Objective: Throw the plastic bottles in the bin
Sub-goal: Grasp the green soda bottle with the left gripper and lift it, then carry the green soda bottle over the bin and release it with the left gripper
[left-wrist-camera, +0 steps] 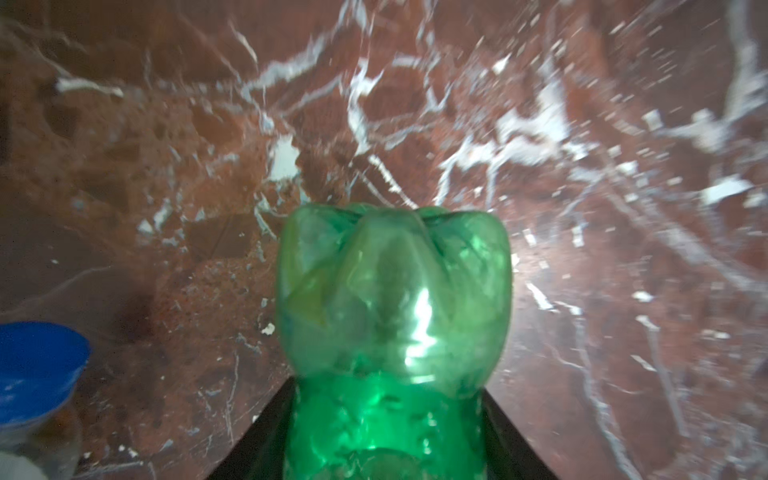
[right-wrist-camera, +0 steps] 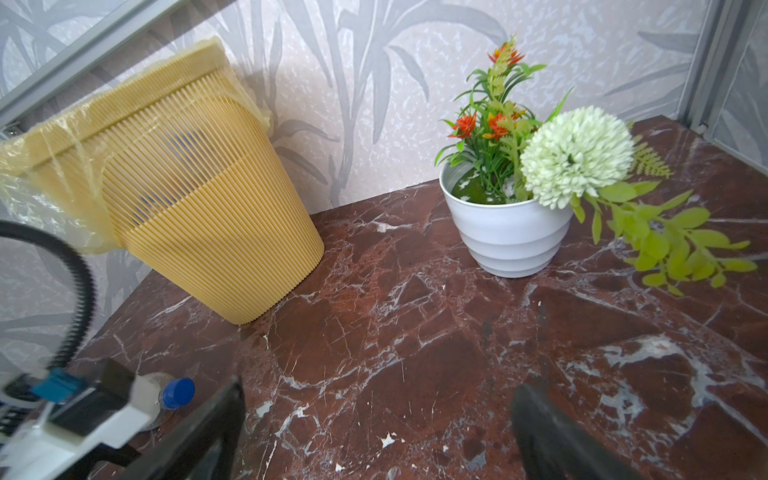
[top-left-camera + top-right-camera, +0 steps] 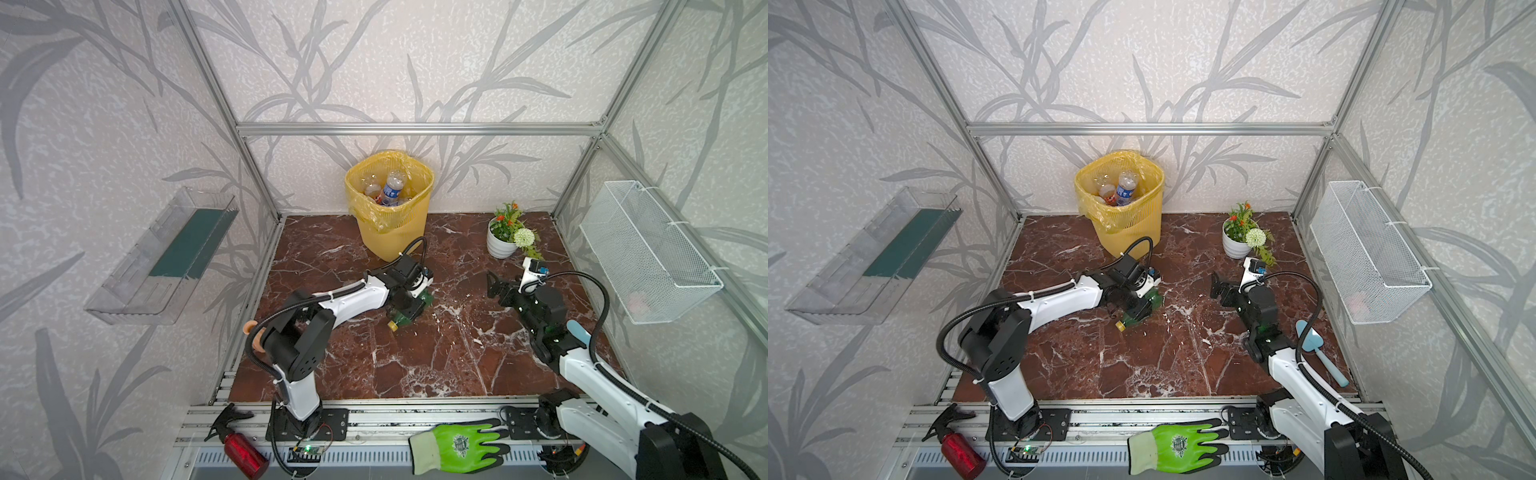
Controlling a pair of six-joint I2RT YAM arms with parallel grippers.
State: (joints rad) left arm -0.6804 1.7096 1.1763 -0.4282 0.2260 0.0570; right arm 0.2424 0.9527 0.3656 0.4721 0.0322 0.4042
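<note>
Jaws on the left gripper [image 3: 411,305] are clamped on both sides of the green bottle [image 1: 392,311], while the right gripper [image 3: 494,286] has its jaws spread wide with nothing in them. The yellow bin [image 3: 390,237] stands at the back edge of the table [image 3: 415,365] with a few bottles [image 3: 392,189] inside. The green bottle lies on its side around the table's middle, yellow cap toward the front edge. A blue-capped bottle [image 2: 166,395] sits just beside the left gripper.

No text can be read; the bottle label [image 3: 391,192] in the bin [image 3: 395,239] and the glove emblem [image 3: 460,445] are too small
</note>
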